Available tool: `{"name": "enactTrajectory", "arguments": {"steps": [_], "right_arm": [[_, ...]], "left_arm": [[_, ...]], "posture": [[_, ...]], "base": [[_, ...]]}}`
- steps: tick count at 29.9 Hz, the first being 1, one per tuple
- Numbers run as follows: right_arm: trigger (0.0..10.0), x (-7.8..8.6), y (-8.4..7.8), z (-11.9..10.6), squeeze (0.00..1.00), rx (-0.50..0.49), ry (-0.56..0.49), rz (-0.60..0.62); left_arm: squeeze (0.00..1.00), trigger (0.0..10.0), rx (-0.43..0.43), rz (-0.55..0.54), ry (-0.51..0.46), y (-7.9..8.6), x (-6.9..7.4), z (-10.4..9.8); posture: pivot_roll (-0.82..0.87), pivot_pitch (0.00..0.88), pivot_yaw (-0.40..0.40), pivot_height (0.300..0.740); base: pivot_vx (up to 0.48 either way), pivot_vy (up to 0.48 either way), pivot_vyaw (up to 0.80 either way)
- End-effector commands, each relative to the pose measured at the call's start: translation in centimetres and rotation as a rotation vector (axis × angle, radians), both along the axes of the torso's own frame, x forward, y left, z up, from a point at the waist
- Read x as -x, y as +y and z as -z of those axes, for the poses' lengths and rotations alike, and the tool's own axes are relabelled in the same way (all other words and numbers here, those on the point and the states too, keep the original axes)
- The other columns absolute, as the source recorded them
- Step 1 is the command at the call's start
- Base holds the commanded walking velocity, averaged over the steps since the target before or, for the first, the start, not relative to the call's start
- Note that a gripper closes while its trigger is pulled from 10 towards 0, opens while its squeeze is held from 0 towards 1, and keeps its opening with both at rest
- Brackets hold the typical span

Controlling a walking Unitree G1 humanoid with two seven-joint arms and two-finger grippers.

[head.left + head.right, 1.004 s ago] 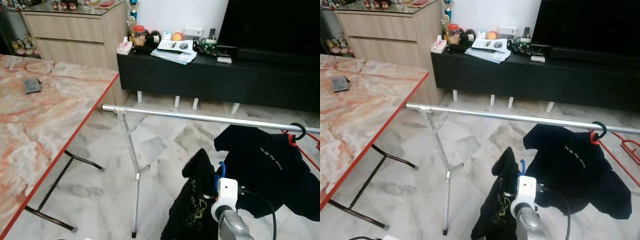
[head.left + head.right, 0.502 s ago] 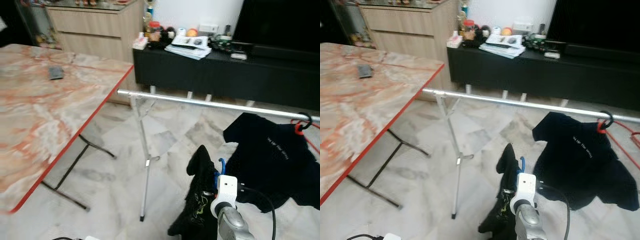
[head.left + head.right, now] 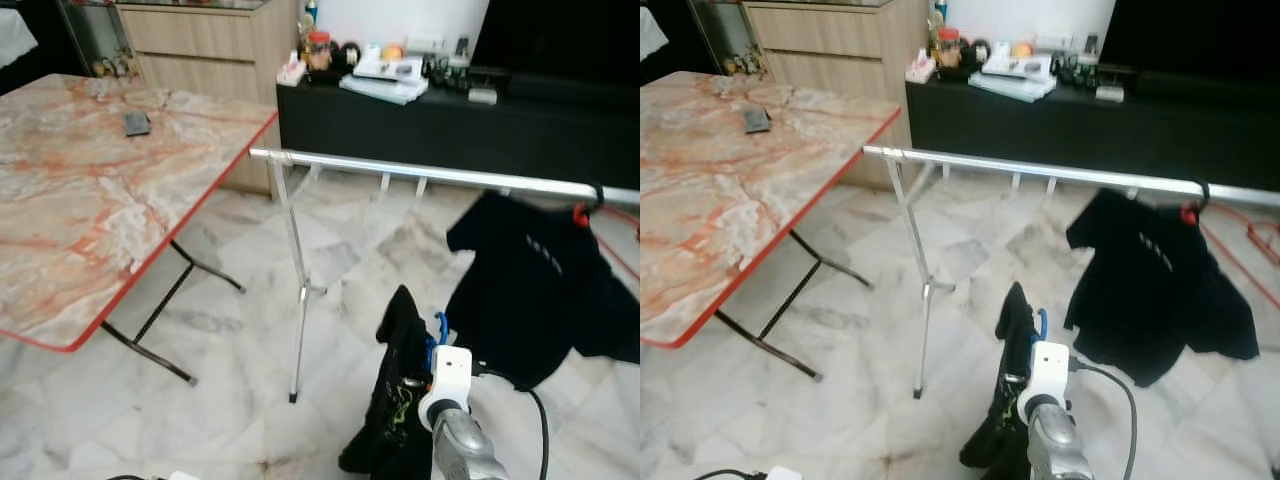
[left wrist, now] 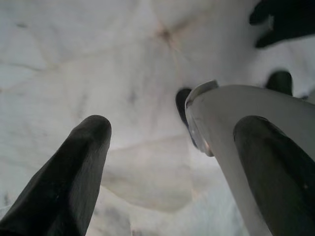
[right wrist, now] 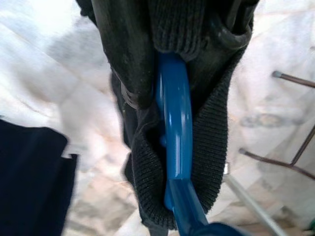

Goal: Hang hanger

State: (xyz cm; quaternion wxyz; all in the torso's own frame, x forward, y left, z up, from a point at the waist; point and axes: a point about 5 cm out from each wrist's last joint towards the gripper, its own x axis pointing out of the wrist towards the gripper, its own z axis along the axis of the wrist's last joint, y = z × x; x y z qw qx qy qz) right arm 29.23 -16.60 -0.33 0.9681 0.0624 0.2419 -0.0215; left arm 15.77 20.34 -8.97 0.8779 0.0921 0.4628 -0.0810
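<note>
- right hand [image 5: 170,147] grips a blue plastic hanger [image 5: 173,123] carrying a black garment [image 3: 400,400], below the silver metal rail [image 3: 420,172] ahead.
- left hand [image 4: 172,162] gapes wide over marble floor [image 4: 74,59].

rail [image 3: 420,172] left bare, tee [image 3: 535,285] blocks right

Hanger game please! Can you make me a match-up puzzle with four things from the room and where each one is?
Things:
1. blue hanger
2. black T-shirt
3. dark flat object
4. left gripper

Places or states:
A. hanging on the silver rail
B. lying on the marble table
C. inside a dark garment, held by the right gripper
D. fingers apart, over the floor

Pairs: 1-C, 2-A, 3-B, 4-D
</note>
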Motion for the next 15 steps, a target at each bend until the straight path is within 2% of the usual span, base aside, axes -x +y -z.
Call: {"name": "enactTrajectory", "arguments": {"steps": [1,15], "right_arm": [[10.0,-0.7,0.38,-0.8,0.0,-0.002,-0.039,-0.007],[10.0,-0.73,0.3,-0.85,0.0,0.003,-0.04,-0.003]], "left_arm": [[0.0,10.0,-0.005,0.01,0.096,0.19,2.23,0.91],[0.0,10.0,-0.004,0.011,0.097,0.16,2.23,0.91]], "posture": [[0.08,0.087,-0.018,0.74],[0.08,0.087,-0.019,0.74]], "base": [[-0.3,0.0,0.0],[-0.297,0.0,0.0]]}}
